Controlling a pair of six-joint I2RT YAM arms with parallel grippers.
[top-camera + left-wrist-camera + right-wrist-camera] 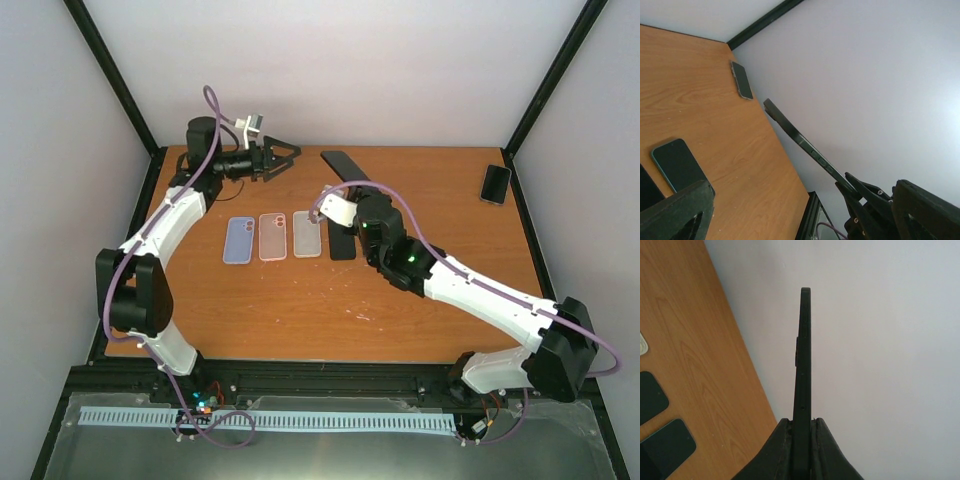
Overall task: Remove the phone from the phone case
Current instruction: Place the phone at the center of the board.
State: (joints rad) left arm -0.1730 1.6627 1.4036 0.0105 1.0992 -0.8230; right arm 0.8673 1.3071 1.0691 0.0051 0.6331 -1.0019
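My right gripper (358, 190) is shut on one end of a black phone (342, 165) and holds it up above the back of the table. In the right wrist view the phone (804, 355) stands edge-on between the pinched fingers (785, 440); I cannot tell phone from phone case there. My left gripper (283, 158) hovers open just left of the phone's free end, apart from it. The left wrist view shows the phone (805, 145) as a slanted dark bar with side buttons, its lower end in the right gripper (865, 192), while my own left fingers (675, 210) stand wide apart.
A blue case (238, 240), a pink case (272, 236) and a clear case (307, 234) lie in a row mid-table, with a black slab (342, 245) beside them. Another dark phone (496, 184) lies at the far right edge. A black frame and white walls enclose the table.
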